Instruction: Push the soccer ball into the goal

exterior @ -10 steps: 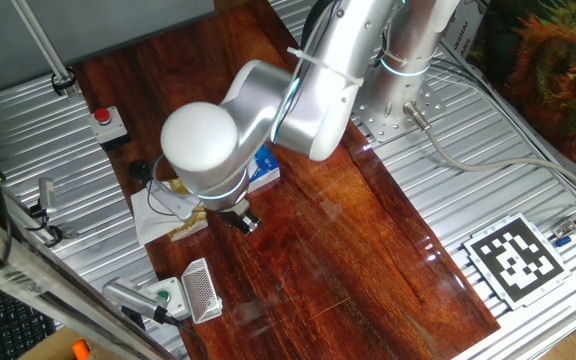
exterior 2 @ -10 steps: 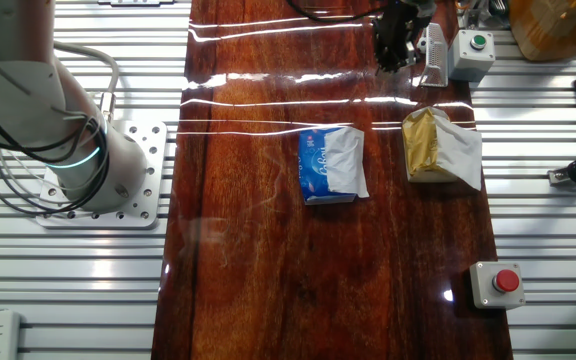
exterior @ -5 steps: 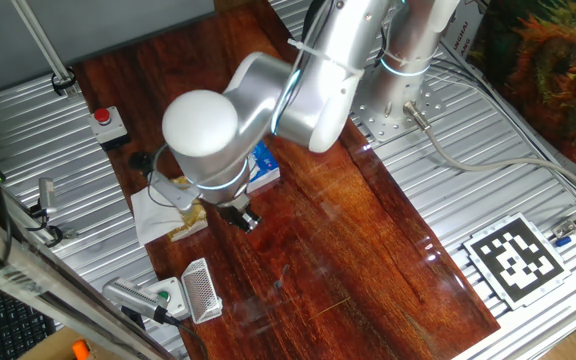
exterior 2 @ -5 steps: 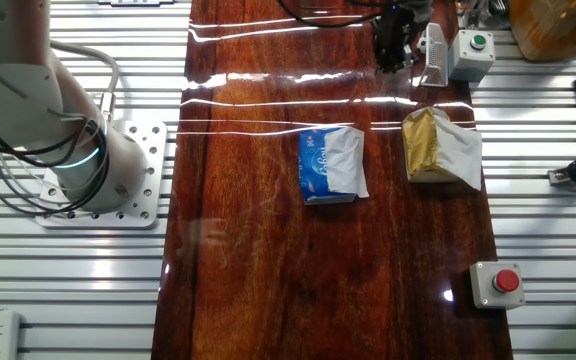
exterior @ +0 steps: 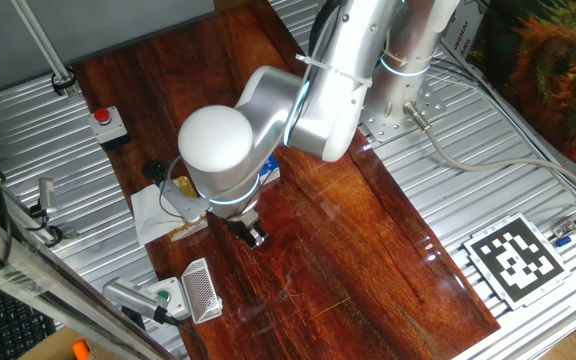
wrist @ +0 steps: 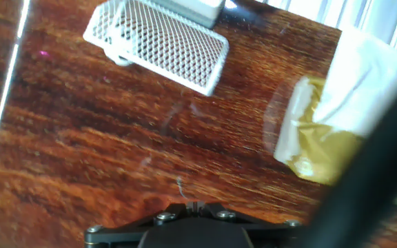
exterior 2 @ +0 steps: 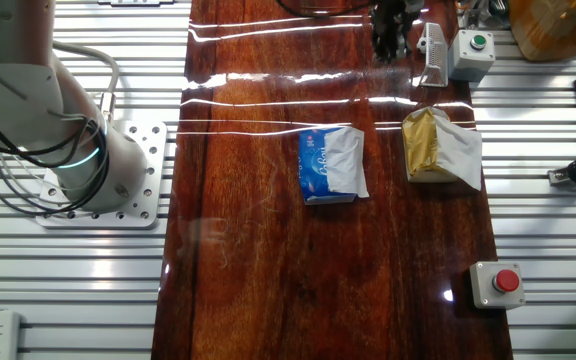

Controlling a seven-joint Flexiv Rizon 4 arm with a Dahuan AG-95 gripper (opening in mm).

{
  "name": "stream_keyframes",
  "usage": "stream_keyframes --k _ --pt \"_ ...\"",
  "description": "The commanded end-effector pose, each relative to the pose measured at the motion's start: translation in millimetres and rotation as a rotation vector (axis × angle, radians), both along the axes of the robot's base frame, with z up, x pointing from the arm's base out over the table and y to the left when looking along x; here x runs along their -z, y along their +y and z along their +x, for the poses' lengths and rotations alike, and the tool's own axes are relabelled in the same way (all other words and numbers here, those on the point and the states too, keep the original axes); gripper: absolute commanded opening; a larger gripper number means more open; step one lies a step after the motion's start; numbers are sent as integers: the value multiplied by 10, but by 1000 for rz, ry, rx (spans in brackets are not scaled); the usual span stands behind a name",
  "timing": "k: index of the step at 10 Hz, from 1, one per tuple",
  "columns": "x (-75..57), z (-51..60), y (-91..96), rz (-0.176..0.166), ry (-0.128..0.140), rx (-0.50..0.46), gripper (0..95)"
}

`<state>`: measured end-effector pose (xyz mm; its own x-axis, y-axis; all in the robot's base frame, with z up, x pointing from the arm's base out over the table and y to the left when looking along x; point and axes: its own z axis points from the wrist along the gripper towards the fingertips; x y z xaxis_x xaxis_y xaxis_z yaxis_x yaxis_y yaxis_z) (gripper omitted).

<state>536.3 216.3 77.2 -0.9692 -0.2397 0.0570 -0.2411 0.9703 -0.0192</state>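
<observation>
the arm (exterior: 298, 100) reaches out from its base over the wooden desk (exterior: 368, 250), wrist bent downward, with the fingers (exterior: 251, 234) low above the wood near the goal (exterior: 201, 291). finger spacing cannot be told: they are small and dark in both fixed views and mostly out of frame in the hand view. in the other fixed view the fingers (exterior 2: 388, 25) are cut off by the top edge, just beside the goal (exterior 2: 431, 52). one goal stands at the desk edge, beside one white box with a green button (exterior 2: 471, 52). the soccer ball cannot be made out in any view. also present: one blue tissue pack (exterior 2: 330, 165), one white napkin with a gold wrapper (exterior 2: 438, 146), one red button (exterior 2: 498, 283).
</observation>
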Motion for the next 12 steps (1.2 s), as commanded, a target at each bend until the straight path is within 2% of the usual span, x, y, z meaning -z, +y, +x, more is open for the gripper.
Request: stream_keyframes --k 1,3,6,8,9,12 --pt "-188 -44 101 14 1 109 0" --pt "-203 -7 292 6 -17 201 0" --pt "-91 57 689 -1 -33 289 0" --pt "-68 89 841 -15 -35 283 0" --pt "-98 76 868 -23 -35 275 0" --pt "-226 33 944 -19 -30 230 0"
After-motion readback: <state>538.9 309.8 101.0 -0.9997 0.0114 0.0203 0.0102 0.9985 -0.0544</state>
